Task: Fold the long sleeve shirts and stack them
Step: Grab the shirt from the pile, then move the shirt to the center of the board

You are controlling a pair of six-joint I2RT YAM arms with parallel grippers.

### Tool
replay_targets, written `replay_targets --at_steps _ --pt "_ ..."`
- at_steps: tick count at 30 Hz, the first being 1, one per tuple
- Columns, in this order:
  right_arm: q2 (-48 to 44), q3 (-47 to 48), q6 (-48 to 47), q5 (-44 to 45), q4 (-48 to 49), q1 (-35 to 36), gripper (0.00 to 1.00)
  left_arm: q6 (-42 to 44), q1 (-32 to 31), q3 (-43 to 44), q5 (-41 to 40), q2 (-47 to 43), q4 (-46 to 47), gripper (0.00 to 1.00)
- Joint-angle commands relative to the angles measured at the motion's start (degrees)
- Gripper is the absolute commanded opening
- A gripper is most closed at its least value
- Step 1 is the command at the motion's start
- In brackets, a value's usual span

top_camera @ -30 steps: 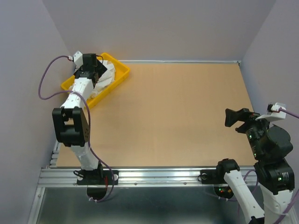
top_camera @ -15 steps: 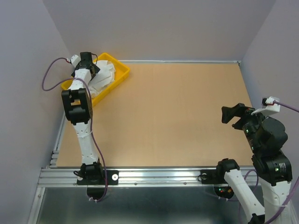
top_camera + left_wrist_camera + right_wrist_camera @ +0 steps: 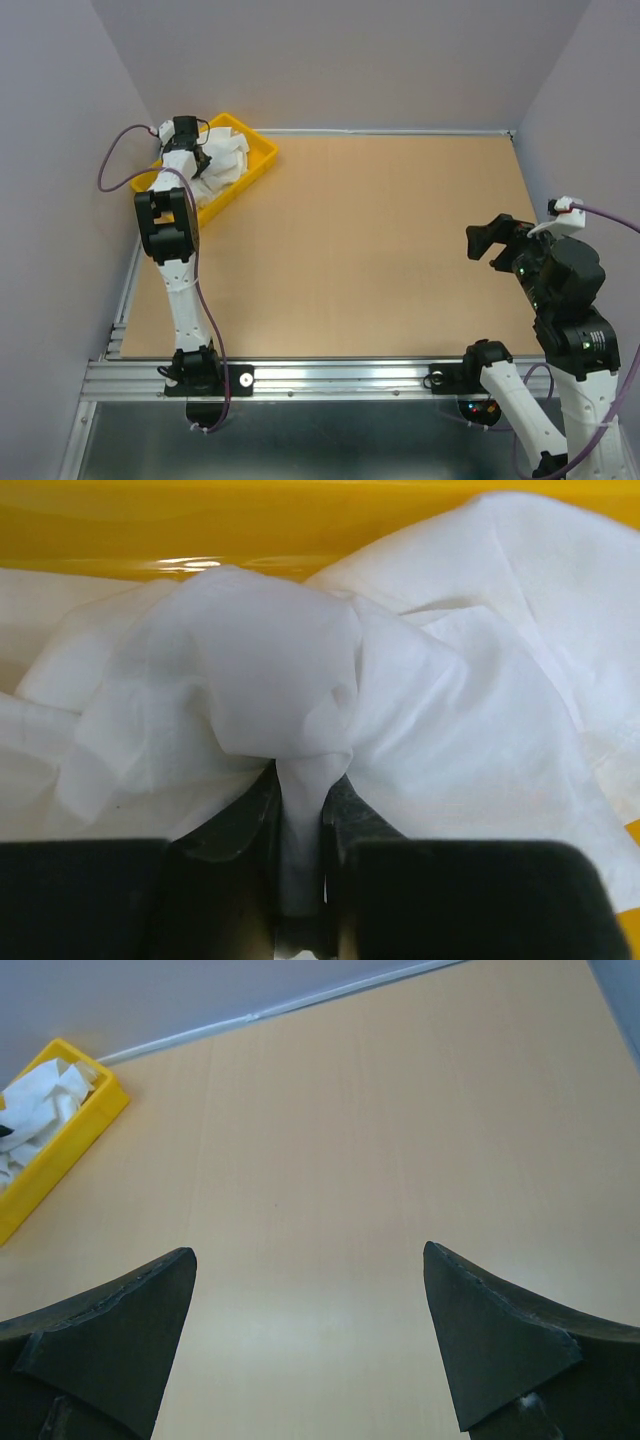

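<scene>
Newly closed left tool (image 3: 300, 800) — clenched on crumpled white shirt (image 3: 280, 660) in yellow tray (image 3: 300, 520); right tool (image 3: 308, 1250) still open.

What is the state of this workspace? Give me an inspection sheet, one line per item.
Surface: tan table, bare across the middle and right.
Job's things: white shirts crumpled in a yellow tray at the far left corner; none folded yet.
Clutter: nothing seen.
Grippers: left gripper down in the tray, closed on a pinch of shirt fabric; right gripper open, holding nothing, above the table's right side.
Cables: purple cable loops off the left wrist; another leaves the right wrist toward the right edge.
Surroundings: plain lilac walls on three sides; metal rail along the near edge.
</scene>
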Motion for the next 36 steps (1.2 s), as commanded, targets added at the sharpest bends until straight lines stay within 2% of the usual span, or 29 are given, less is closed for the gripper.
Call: replay_targets --at_steps 1,5,8,11,14,17,21,22,23,24,26,27,28,30,31,36 --pt "-0.25 0.38 -1.69 -3.04 1.23 -0.01 1.0 3.8 -0.2 2.22 3.51 -10.6 4.84 0.0" --pt "-1.47 0.46 -2.92 -4.37 1.23 -0.01 1.0 6.25 -1.94 2.48 10.62 -21.04 11.52 0.0" --pt "-2.44 0.73 -3.8 -4.89 1.23 -0.01 1.0 9.59 -5.11 4.67 12.66 -25.1 14.26 0.0" --pt "-3.58 1.43 -4.85 -5.95 1.32 -0.01 1.0 13.2 -12.38 8.45 15.29 -30.28 15.31 0.0" --pt "-5.17 1.52 -5.21 -6.22 1.23 -0.01 1.0 15.13 -16.88 10.83 17.14 -33.8 16.45 0.0" --pt "-6.92 1.61 -5.47 -8.67 1.14 -0.1 1.0 16.46 -22.77 9.87 18.72 -36.09 17.6 0.0" --pt "-8.68 2.05 -5.65 -10.78 1.06 -0.1 1.0 19.26 -30.85 3.73 20.3 -40.14 18.12 0.02" --pt "-9.38 2.13 -5.82 -11.57 0.97 -0.01 1.0 20.49 -33.92 1.89 20.48 -40.84 18.56 0.09" --pt "-9.65 2.13 -5.91 -12.01 0.97 -0.1 1.0 20.68 -35.34 -0.48 20.83 -42.41 18.74 0.23" --pt "-9.91 2.13 -6.0 -12.45 0.97 -0.1 1.0 20.42 -36.22 -5.73 21.19 -43.3 19.87 0.56" --pt "-10.7 2.13 -6.26 -14.2 0.62 -0.1 1.0 17.19 -37.72 -14.68 21.36 -46.27 20.84 0.94" --pt "-10.97 2.13 -6.27 -14.82 0.53 -0.1 1.0 17.16 -37.81 -14.74 21.1 -47.69 20.85 0.94" --pt "-11.06 2.22 -6.27 -15.35 0.27 -0.1 1.0 14.03 -37.9 -21.97 20.84 -49.27 22.68 0.99" --pt "-11.5 2.31 -6.44 -17.02 -0.09 -0.1 1.0 11.29 -37.9 -30.0 18.3 -55.15 24.97 0.99" --pt "-11.76 2.22 -6.7 -17.9 -0.17 -0.01 1.0 7.97 -37.9 -37.43 16.9 -57.17 26.37 0.99" --pt "-10.53 1.35 -5.84 -23.18 -0.61 -0.1 1.0 0.39 -37.9 -55.48 8.9 -69.73 23.41 0.99"
